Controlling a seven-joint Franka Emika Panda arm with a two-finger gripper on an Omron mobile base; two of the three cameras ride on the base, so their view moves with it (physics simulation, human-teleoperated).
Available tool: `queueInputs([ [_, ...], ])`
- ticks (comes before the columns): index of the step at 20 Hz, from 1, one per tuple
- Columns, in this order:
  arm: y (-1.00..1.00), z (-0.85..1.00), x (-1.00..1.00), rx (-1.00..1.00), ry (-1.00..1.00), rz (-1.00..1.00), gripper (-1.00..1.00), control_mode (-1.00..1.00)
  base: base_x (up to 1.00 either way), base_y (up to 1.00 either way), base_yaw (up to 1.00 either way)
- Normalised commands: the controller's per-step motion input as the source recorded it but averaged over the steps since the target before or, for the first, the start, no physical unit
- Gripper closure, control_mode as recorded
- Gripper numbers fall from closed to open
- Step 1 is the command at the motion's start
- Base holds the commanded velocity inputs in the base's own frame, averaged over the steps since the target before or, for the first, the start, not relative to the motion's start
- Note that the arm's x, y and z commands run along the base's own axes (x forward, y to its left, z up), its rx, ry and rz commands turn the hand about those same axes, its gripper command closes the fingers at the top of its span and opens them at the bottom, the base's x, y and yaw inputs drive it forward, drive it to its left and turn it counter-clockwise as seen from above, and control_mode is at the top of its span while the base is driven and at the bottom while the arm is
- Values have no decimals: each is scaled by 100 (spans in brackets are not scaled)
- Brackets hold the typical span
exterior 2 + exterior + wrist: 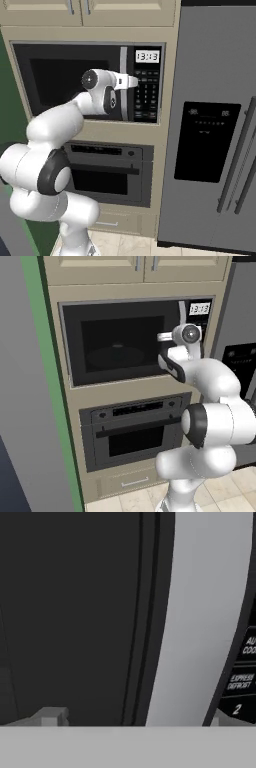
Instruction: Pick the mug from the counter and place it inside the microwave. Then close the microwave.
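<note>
Fingers (132, 718) spread wide with nothing held, sitting either side of the microwave (120, 341) door's curved handle (200, 622), door looks shut.

Flat, even rendered light is seen throughout, shadows are barely cast, and slight softness is noted close up.

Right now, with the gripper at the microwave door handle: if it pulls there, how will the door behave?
The microwave door looks shut and flush, so it probably resists at first. The handle is a smooth curved bar, so the open gripper straddling it could slip along it. The handle sits by the keypad, so the door likely swings rigidly from the far side.
</note>
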Motion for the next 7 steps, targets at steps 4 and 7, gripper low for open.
queueInputs([
  [4,-9,0,18,5,0,0,-100,-100,0,0,0],
  [7,-3,0,0,0,0,0,-100,-100,0,0,0],
])
